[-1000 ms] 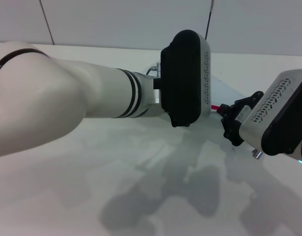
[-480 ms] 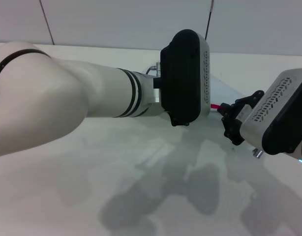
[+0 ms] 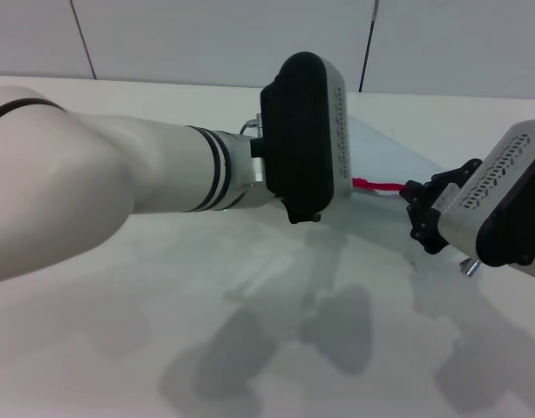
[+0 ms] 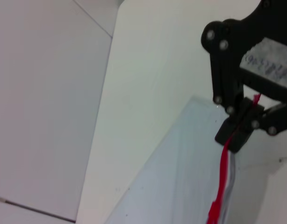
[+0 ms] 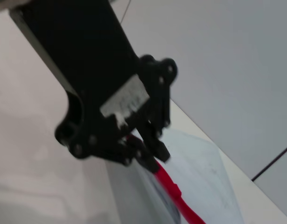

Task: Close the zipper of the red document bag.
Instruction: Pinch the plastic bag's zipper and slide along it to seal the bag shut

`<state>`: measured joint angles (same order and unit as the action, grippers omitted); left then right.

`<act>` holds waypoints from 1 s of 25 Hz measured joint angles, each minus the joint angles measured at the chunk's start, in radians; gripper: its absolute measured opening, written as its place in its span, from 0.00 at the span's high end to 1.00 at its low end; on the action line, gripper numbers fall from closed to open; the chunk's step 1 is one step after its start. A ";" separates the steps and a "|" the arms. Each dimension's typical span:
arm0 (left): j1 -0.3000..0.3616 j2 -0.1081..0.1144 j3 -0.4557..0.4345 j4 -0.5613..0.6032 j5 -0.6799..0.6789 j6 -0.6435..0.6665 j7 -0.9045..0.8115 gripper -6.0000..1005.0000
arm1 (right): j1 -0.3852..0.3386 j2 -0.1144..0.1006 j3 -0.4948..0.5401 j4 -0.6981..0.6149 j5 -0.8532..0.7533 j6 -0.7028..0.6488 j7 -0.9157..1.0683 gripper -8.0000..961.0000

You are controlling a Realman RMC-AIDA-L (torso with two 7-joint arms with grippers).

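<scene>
The red document bag point(image 3: 385, 155) is held up over the white table, a pale translucent pouch between the two arms. Its zipper point(image 3: 378, 185) shows as a thin red strip along the near edge. In the head view my left gripper is hidden behind its own black wrist housing point(image 3: 302, 135). The right wrist view shows the left gripper point(image 5: 150, 158) shut on the bag's red edge point(image 5: 174, 191). My right gripper point(image 3: 411, 196) is shut on the zipper farther right. The left wrist view shows the right gripper point(image 4: 237, 137) pinching the red strip point(image 4: 223, 172) beside the pouch point(image 4: 181, 177).
The white table point(image 3: 250, 348) spreads toward me, crossed by the arms' shadows. A grey panelled wall point(image 3: 206, 35) runs behind it. My left forearm point(image 3: 119, 174) reaches in from the left and covers part of the bag.
The left arm has shifted left and the right gripper right. A longer stretch of red zipper now shows between them.
</scene>
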<state>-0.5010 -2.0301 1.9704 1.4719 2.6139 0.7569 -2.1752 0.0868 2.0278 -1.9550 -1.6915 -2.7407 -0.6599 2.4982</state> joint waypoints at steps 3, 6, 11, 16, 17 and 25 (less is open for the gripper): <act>0.008 0.001 -0.012 -0.002 0.000 0.000 0.000 0.91 | -0.003 0.000 0.008 0.001 0.000 0.000 0.000 0.98; 0.022 0.002 -0.017 -0.003 0.003 -0.001 0.000 0.91 | -0.005 0.000 0.008 0.001 -0.001 0.000 0.000 0.98; 0.037 0.002 -0.030 -0.003 0.005 -0.002 0.000 0.91 | -0.009 0.000 0.011 0.000 -0.002 0.002 -0.001 0.98; 0.037 0.002 -0.029 0.001 0.007 -0.002 0.000 0.92 | -0.011 0.000 0.012 -0.001 -0.002 0.002 -0.002 0.98; 0.034 0.002 -0.026 0.001 0.008 -0.002 0.001 0.93 | -0.011 0.000 0.012 -0.001 -0.002 0.002 -0.002 0.98; 0.011 0.000 -0.002 0.007 0.010 -0.001 0.002 0.92 | -0.007 0.000 0.012 0.001 -0.001 0.002 -0.002 0.98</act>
<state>-0.4897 -2.0298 1.9683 1.4790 2.6239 0.7557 -2.1728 0.0802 2.0279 -1.9434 -1.6906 -2.7415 -0.6577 2.4960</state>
